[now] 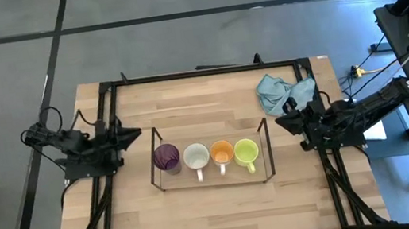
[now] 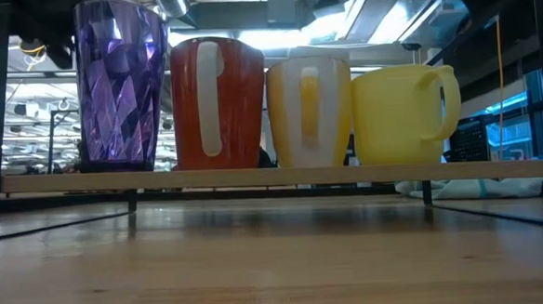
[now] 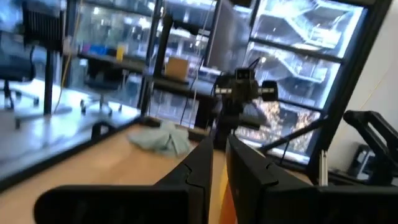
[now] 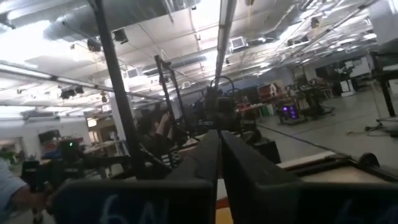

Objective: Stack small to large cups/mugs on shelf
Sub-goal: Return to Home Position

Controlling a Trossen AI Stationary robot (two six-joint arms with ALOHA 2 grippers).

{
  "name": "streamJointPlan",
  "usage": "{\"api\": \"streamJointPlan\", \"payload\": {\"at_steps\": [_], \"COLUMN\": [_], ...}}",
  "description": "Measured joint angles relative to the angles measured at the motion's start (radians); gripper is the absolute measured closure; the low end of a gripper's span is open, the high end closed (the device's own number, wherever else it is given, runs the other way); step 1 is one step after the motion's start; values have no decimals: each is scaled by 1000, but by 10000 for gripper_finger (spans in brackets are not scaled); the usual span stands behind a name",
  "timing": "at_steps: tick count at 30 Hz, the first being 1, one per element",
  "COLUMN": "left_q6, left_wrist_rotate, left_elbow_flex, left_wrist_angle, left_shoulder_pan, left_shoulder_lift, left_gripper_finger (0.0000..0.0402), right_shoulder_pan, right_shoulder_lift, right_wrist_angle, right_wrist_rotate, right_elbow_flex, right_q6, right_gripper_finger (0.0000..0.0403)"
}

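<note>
In the centre of the high view, the low black wire shelf holds a row. From left to right:

- faceted dark purple cup
- brown-orange mug with white inside
- orange mug
- yellow-green mug

The left hand, mid-left, and the right hand, mid-right, hover empty with fingers closed.

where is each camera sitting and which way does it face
High: overhead, straight down on the table; both arms show, left gripper and right gripper at the sides.
Low: table-top height, level at the shelf and purple cup; no arm clearly seen.
Left wrist: on the left arm, facing across to the cloth; own shut fingers.
Right wrist: on the right arm, facing the room; own shut fingers.
Shared: high and low both show the purple cup.
</note>
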Motion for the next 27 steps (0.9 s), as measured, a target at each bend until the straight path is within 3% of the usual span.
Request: {"api": "streamJointPlan", "payload": {"at_steps": [14, 18, 22, 27], "left_q6": [-129, -203, -315, -349], "left_wrist_rotate": [-14, -61, -179, -171], "left_elbow_flex": [0, 0, 0, 0], "left_wrist_angle": [-174, -288, -422, -482], "left_shoulder_pan": [0, 0, 0, 0], "left_shoulder_lift": [0, 0, 0, 0], "left_gripper_finger": [360, 360, 360, 360], "right_shoulder_pan": [0, 0, 0, 0], "right_shoulder_lift": [-29, -29, -29, -29], "right_wrist_angle": [-52, -84, -161, -190], "right_wrist_rotate": [25, 25, 26, 26], "right_elbow_flex": [-26, -25, -24, -24], "right_q6": [5, 17, -3, 25], "right_gripper_finger": [382, 382, 382, 382]}}
